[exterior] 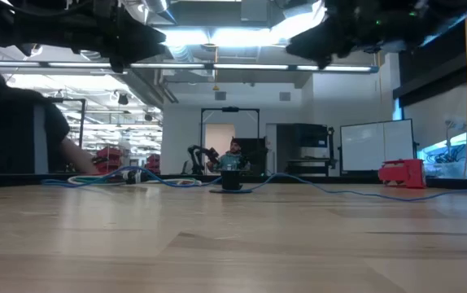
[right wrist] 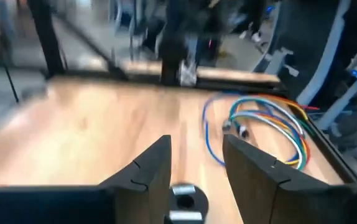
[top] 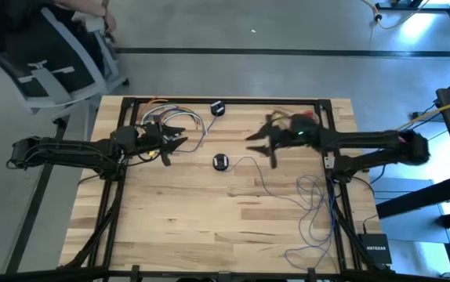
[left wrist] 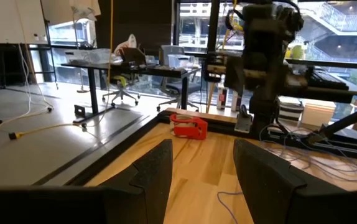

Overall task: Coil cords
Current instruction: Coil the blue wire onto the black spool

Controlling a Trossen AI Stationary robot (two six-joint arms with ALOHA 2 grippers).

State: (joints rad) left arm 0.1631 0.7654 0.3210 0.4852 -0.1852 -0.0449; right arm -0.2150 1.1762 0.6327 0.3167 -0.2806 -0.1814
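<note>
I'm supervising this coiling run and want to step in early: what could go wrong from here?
The thin cord sprawls in loose loops near the table's right edge, so pulling may snag it on the frame. The open right gripper hovers near the puck with nothing held; a grab could miss the thin cord.

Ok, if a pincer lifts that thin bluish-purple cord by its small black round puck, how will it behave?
Probably floppy: the thin bluish-purple cord lies in loose tangled loops on the wooden table, so it should trail and drag. The small black round puck looks flat, so it will likely swing rather than roll. The loops near the table's right edge may snag.
</note>
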